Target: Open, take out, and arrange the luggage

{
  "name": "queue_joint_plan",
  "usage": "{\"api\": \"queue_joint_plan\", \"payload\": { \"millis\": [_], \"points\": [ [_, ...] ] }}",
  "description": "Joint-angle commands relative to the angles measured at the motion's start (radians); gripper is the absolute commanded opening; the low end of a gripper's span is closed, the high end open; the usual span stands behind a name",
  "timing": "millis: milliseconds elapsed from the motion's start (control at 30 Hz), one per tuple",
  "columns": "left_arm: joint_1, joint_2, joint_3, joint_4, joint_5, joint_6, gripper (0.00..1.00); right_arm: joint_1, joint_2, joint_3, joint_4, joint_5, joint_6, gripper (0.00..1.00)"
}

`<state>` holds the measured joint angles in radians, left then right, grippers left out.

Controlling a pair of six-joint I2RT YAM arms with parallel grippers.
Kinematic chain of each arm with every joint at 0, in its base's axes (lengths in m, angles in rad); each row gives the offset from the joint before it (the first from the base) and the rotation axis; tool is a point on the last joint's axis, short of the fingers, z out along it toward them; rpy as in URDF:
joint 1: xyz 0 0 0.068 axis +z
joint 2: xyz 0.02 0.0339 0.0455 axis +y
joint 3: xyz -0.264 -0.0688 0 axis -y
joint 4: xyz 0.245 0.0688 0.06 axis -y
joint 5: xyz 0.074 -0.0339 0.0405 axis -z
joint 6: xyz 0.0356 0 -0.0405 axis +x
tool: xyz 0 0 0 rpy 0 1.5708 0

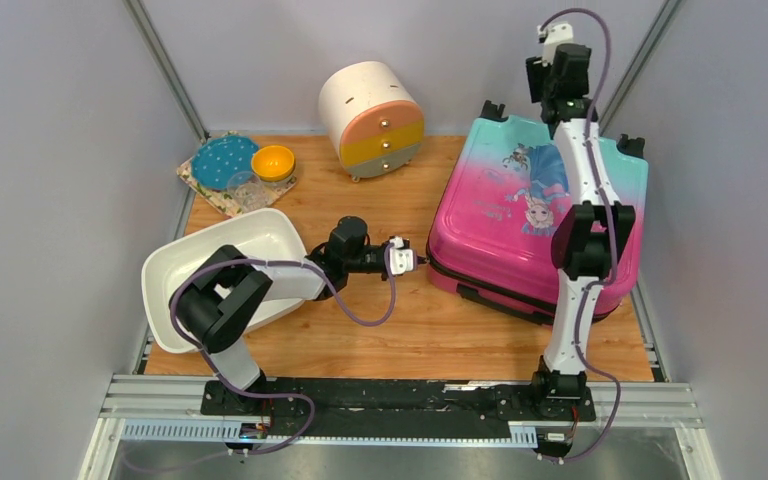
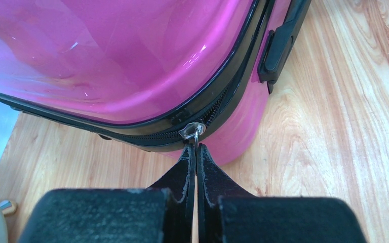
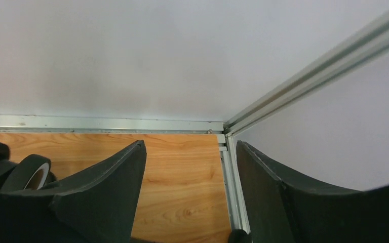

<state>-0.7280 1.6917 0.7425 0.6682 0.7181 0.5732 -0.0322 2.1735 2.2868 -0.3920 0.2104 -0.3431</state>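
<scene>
The luggage [image 1: 500, 215] lies flat at the right of the table, pink shading to teal, with a princess print, and it is closed. In the left wrist view its pink shell [image 2: 131, 50] fills the top, with the black zipper running along the rim. My left gripper [image 1: 422, 262] [image 2: 196, 148] is shut on the silver zipper pull [image 2: 192, 130] at the luggage's near-left corner. My right gripper [image 1: 560, 75] [image 3: 190, 144] hangs high over the far edge of the luggage, open and holding nothing. It faces the back right corner, where a black luggage wheel [image 3: 30, 172] shows at the left.
A round cream drawer cabinet [image 1: 372, 118] stands at the back centre. A white plastic basin [image 1: 230, 270] sits at the near left under my left arm. A patterned mat at the back left carries a teal plate [image 1: 225, 160] and a yellow bowl [image 1: 273, 162]. Walls enclose three sides.
</scene>
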Motion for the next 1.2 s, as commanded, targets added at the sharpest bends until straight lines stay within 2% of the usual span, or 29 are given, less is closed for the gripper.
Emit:
{"api": "queue_joint_plan", "payload": {
  "millis": [0, 133, 233, 367, 567, 667, 833, 1167],
  "points": [
    [-0.007, -0.072, -0.012, 0.071, 0.096, 0.020, 0.00, 0.028, 0.139, 0.074, 0.176, 0.100, -0.164, 0.70],
    [-0.002, -0.070, -0.023, 0.074, 0.093, 0.031, 0.00, 0.053, 0.230, 0.123, 0.202, 0.101, -0.275, 0.70],
    [0.004, -0.067, -0.023, 0.076, 0.084, 0.025, 0.00, 0.064, 0.201, 0.042, 0.170, -0.052, -0.323, 0.66],
    [0.059, -0.040, 0.009, 0.096, 0.072, -0.030, 0.00, 0.087, 0.122, -0.128, 0.044, -0.355, -0.370, 0.62],
    [0.154, 0.036, 0.104, 0.126, 0.052, -0.042, 0.00, 0.106, 0.062, -0.188, -0.126, -0.655, -0.416, 0.56],
    [0.157, 0.046, 0.109, 0.155, 0.081, 0.020, 0.00, 0.126, 0.028, -0.240, -0.136, -0.716, -0.433, 0.55],
    [0.134, 0.040, 0.113, 0.157, 0.121, 0.031, 0.00, 0.182, -0.053, -0.354, -0.142, -0.792, -0.436, 0.55],
    [0.090, 0.030, 0.061, 0.194, 0.006, -0.003, 0.00, 0.365, -0.296, -0.645, -0.226, -0.896, -0.504, 0.54]
  ]
}}
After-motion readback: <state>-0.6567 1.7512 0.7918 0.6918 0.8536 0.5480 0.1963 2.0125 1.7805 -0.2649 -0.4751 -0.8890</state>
